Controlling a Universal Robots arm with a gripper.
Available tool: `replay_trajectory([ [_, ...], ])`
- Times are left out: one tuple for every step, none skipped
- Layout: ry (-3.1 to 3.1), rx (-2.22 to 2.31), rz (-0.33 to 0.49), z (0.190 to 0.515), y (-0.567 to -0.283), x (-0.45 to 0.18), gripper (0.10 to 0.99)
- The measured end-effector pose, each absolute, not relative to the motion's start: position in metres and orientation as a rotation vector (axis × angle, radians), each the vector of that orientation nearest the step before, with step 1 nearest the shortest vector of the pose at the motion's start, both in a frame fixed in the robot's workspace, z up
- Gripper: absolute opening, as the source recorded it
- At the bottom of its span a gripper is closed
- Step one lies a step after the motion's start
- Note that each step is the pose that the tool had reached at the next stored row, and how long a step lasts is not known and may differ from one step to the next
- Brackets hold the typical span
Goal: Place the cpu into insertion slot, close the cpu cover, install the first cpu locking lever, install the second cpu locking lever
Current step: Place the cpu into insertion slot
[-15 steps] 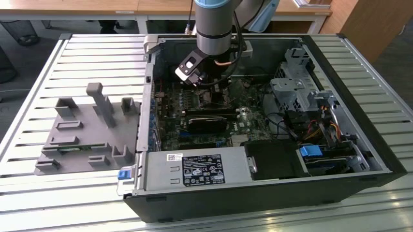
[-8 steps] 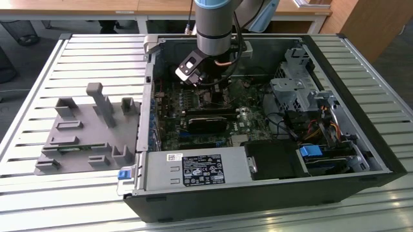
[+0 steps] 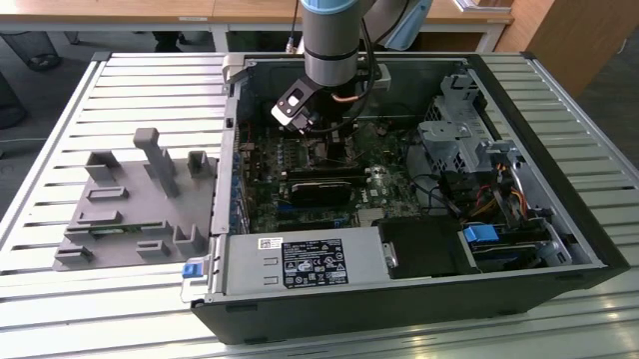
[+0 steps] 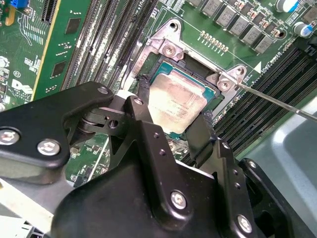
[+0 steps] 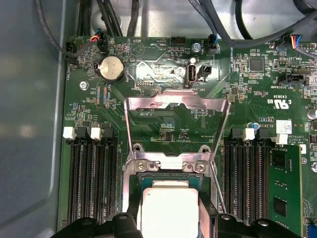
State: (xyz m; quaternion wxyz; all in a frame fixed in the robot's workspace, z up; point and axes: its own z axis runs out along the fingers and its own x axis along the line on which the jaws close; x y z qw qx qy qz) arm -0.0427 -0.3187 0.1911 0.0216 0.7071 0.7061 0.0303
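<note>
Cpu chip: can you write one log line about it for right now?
gripper: fingers shut on cpu | cpu: at insertion slot, seating unclear | cpu cover: open, flipped back

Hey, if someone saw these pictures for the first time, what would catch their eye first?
In the exterior view, the grey arm reaching down into the open computer case stands out first. In both wrist views, the black gripper clasps the silver cpu at the slot. The cover is swung open over the green board.
</note>
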Motion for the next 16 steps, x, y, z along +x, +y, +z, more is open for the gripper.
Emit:
replay_trajectory([
  [2.189,2.192,0.095,0.191,-0.318,-0.043,0.553],
  [2.188,2.192,0.095,0.191,-0.319,-0.043,0.553],
  [2.188,2.192,0.094,0.191,-0.319,-0.043,0.553],
  [2.189,2.192,0.092,0.191,-0.319,-0.043,0.616],
  [2.189,2.192,0.092,0.191,-0.319,-0.043,0.616],
  [2.189,2.192,0.092,0.192,-0.319,-0.043,0.616],
  [2.189,2.192,0.092,0.193,-0.319,-0.043,0.616],
  [2.189,2.192,0.092,0.194,-0.319,-0.043,0.616],
  [2.189,2.192,0.092,0.195,-0.319,-0.043,0.616],
  [2.189,2.192,0.092,0.196,-0.319,-0.043,0.616],
  [2.189,2.192,0.092,0.197,-0.319,-0.043,0.616],
  [2.189,2.192,0.092,0.198,-0.319,-0.043,0.616],
  [2.189,2.192,0.092,0.2,-0.319,-0.043,0.616],
  [2.189,2.192,0.092,0.201,-0.319,-0.043,0.616],
  [2.189,2.192,0.092,0.202,-0.319,-0.043,0.616],
  [2.189,2.192,0.092,0.203,-0.319,-0.043,0.616],
])
